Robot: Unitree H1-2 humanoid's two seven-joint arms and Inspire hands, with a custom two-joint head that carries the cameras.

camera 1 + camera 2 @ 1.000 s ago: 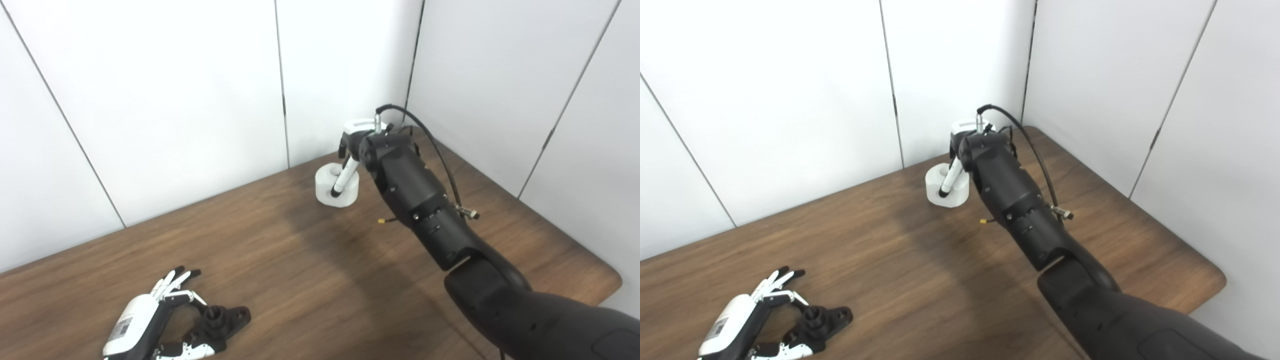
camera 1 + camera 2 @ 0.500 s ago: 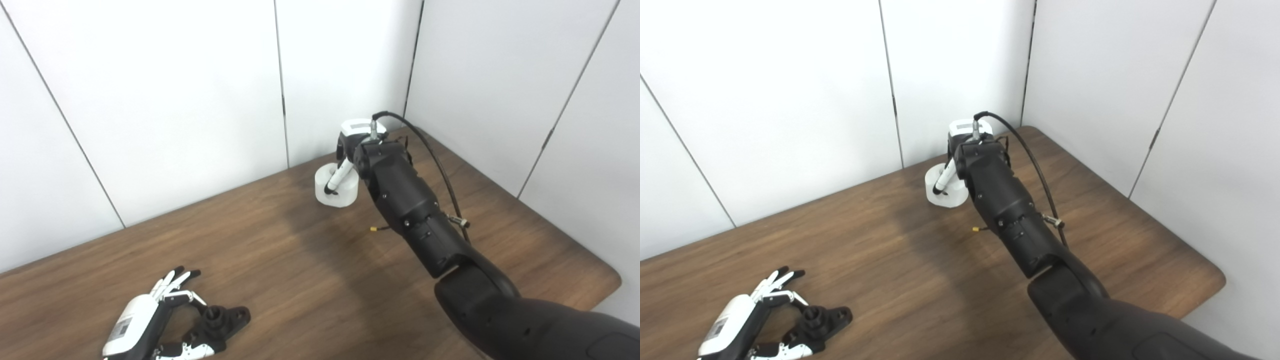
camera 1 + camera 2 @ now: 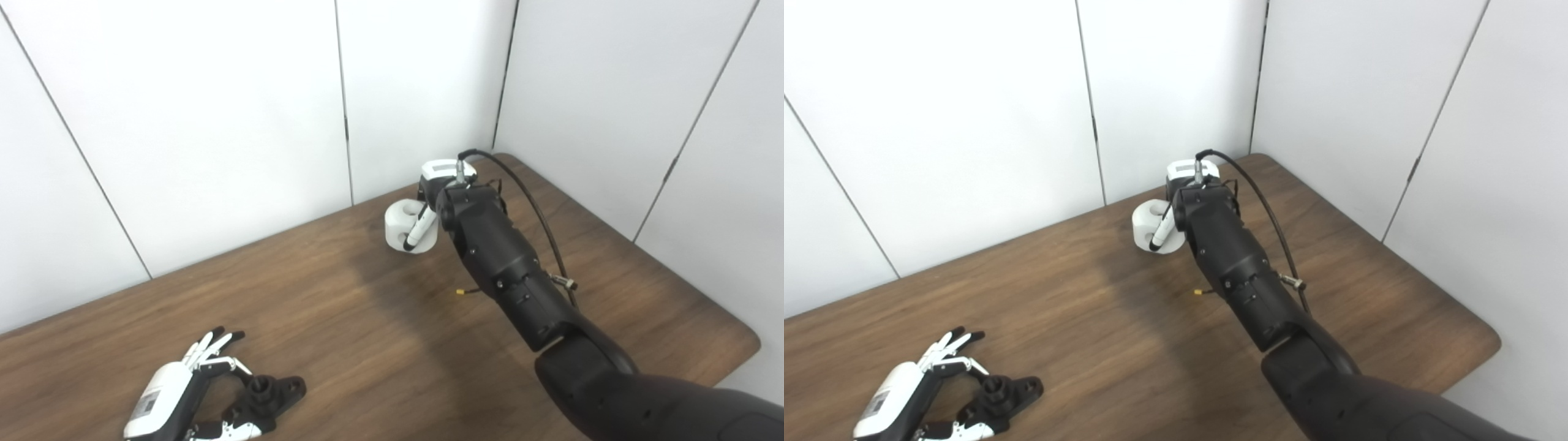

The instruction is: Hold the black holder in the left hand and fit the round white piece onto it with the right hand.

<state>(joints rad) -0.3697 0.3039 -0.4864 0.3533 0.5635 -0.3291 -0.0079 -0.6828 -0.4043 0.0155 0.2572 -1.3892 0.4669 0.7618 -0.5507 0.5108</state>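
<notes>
Over at about one o'clock on the brown table (image 3: 343, 318), close to the back wall, the right hand (image 3: 438, 196) reaches out at full stretch and has its fingers (image 3: 416, 229) open at the round white piece (image 3: 404, 225). One finger lies across the near face of the piece, and the piece looks tipped, its holed top turned toward the wall, but it is not yet gripped and still rests on the wood. The arm blocks the far side of the hand.

Down at about seven o'clock, near the front edge, the left hand (image 3: 915, 398) lies low on the table with its fingers spread around the black holder (image 3: 1006, 395). They sit beside and touching it rather than clamped tight, and the holder rests flat, its short post pointing up. That seems sensible: the post stays upright and steady, ready to receive the white piece, which is well apart from it across the table.
</notes>
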